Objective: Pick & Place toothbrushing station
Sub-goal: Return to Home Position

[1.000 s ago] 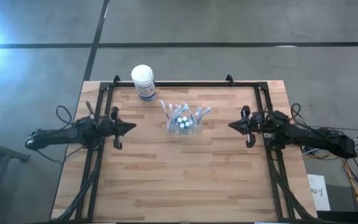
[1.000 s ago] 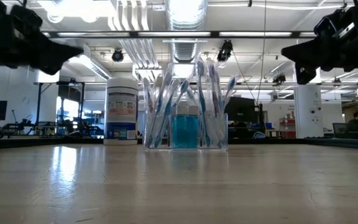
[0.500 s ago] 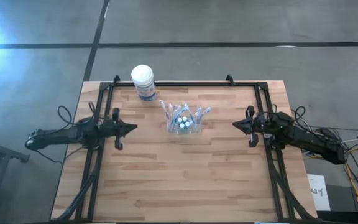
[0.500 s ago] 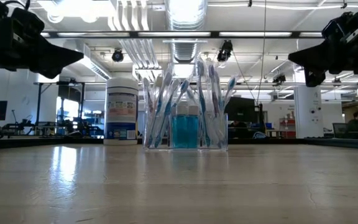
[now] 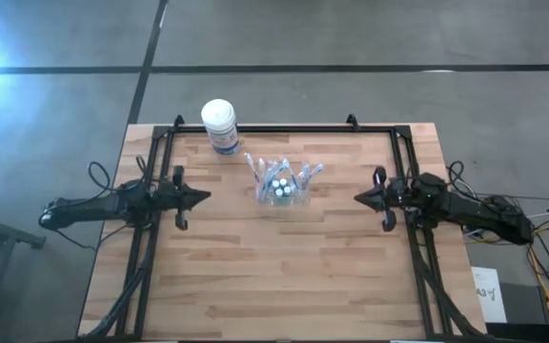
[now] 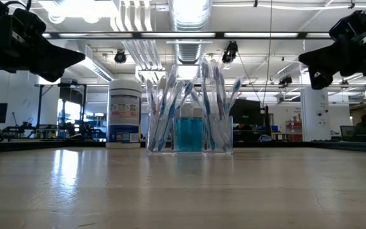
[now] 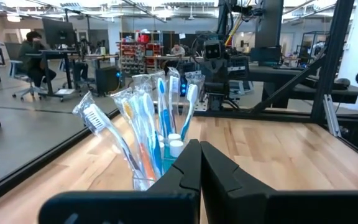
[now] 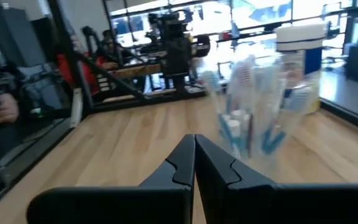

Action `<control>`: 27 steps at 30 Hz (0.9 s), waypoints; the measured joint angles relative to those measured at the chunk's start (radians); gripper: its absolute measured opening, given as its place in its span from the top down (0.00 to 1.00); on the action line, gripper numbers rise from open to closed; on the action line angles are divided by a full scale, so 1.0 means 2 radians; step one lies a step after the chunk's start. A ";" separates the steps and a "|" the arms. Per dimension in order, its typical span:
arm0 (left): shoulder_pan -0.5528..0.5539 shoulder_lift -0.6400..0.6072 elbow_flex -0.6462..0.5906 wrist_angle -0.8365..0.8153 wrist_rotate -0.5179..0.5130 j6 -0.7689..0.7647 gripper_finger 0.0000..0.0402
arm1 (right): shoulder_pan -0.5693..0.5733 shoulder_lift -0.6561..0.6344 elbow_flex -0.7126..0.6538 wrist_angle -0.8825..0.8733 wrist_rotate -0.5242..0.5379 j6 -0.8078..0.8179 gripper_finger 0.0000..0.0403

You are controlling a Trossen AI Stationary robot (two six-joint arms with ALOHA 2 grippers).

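The toothbrushing station (image 5: 280,183) stands on the wooden table, toward its far middle: a small clear cup (image 6: 189,135) holding several wrapped blue-and-white toothbrushes (image 7: 146,118) and white-capped tubes (image 5: 280,186). My left gripper (image 5: 204,197) hovers shut at the table's left edge, pointing level at the cup. My right gripper (image 5: 357,198) hovers shut at the right edge, also pointing level toward the cup (image 8: 247,134). Both are well apart from it and hold nothing.
A white-lidded canister with a blue label (image 5: 220,126) stands near the far edge, left of the cup. A black metal frame (image 5: 274,128) runs along the far and side edges. The near half of the table (image 5: 274,286) is bare wood.
My right gripper has drawn back a little toward the table's right edge and swung slightly toward the near side, staying shut. The cup and its toothbrushes have not moved.
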 joint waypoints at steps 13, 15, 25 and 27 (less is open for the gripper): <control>-0.013 0.000 0.000 -0.005 0.005 -0.019 1.00 | 0.141 -0.004 0.000 -0.018 0.124 -0.027 0.98; -0.013 0.000 0.000 -0.006 0.006 -0.019 1.00 | 0.144 -0.004 0.000 -0.018 0.122 -0.036 0.98; -0.013 0.000 -0.001 -0.008 0.006 -0.022 1.00 | 0.144 -0.004 0.000 -0.016 0.115 -0.039 0.98; -0.013 0.000 -0.001 -0.008 0.006 -0.027 0.99 | 0.144 -0.004 0.000 -0.013 0.114 -0.039 0.98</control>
